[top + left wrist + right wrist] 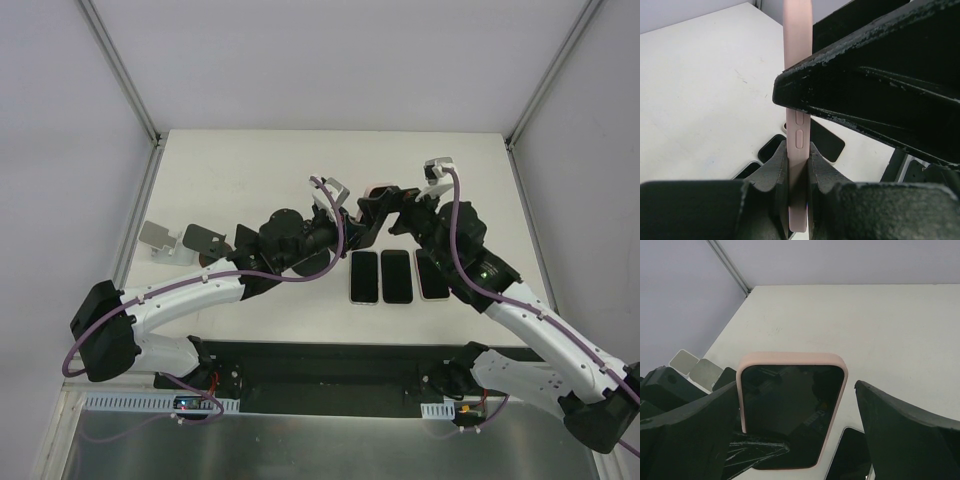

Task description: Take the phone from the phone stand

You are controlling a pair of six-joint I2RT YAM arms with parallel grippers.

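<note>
Phone (pixel 792 410), pink-cased, is held upright off the table just beyond the row of flat phones (pixel 397 277); it looks light and stiff, with slick glass that would likely crack if dropped; best taken by the long case edges, not the screen; left gripper (pixel 799 167) is pinched narrow on its lower edge, holding it; right gripper (pixel 796 387) gapes fully wide, one finger either side, no contact visible; grey stand (pixel 160 240) sits well left of the row.
</note>
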